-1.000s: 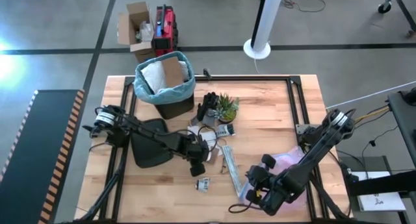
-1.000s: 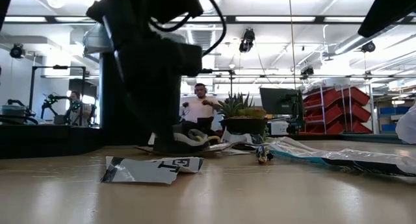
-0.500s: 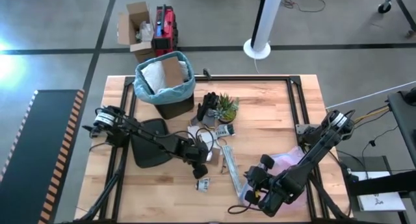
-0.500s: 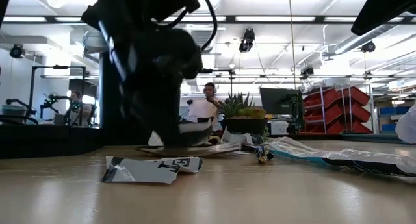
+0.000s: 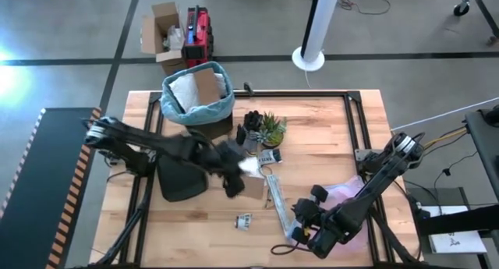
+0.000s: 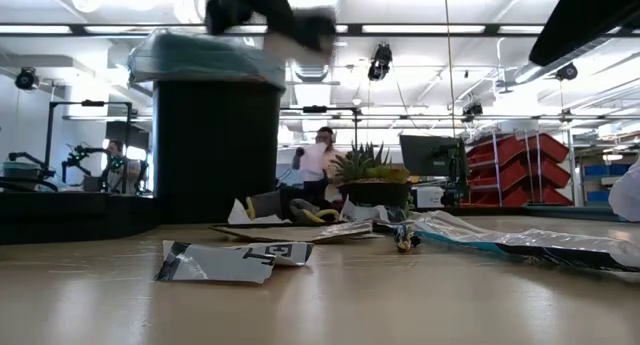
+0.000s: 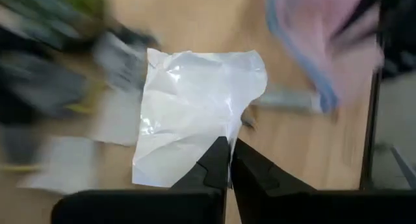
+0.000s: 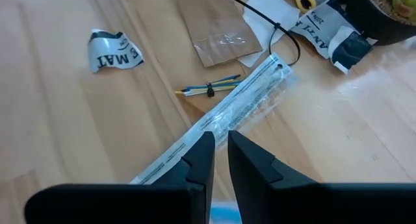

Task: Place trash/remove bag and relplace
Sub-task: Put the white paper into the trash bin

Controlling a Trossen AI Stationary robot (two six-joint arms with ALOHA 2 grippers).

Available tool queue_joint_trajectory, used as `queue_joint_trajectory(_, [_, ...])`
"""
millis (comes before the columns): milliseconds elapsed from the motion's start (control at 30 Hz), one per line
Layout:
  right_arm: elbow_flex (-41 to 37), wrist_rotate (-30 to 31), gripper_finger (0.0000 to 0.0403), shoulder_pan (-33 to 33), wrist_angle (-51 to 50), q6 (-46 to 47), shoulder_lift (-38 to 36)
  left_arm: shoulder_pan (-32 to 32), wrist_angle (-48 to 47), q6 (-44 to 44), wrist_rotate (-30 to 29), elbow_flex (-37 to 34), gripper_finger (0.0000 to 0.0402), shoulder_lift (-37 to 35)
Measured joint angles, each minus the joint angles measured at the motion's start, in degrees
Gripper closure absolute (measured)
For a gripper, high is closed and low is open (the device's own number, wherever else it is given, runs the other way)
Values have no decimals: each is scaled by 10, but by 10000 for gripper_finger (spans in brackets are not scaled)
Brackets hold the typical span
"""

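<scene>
Wooden table (image 5: 327, 136): the left gripper (image 7: 227, 160), now lifted off it, pinches a white paper sheet (image 7: 195, 113) between closed jaws, the blue-lined bin (image 5: 199, 101) beyond. The right gripper (image 8: 220, 146) hovers, jaws nearly closed, over a clear wrapper (image 8: 227, 113).

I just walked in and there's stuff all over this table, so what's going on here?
A two-armed robot is clearing litter into a black bin lined with a light blue bag at the table's far left. The left gripper is shut on a crumpled white sheet, held up above the table. The right gripper waits shut, holding nothing, at the near right above a long clear wrapper. A printed scrap, brown paper and a small potted plant sit on the table.
</scene>
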Motion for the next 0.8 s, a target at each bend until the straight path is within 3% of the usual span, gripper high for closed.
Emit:
queue_joint_trajectory(200, [0,-4,371,-12,48,-2,27,19,-103,-5,-180,81,402,-100])
queue_joint_trajectory(300, [0,-6,371,-15,94,-22,39,29,-130,-3,-235,94,402,-149])
queue_joint_trajectory(533, [1,-5,371,-20,115,-45,43,111,-197,-29,-240,87,402,-232])
queue_joint_trajectory(800, [3,-5,371,-21,142,-59,45,244,-199,-24,-219,36,402,-233])
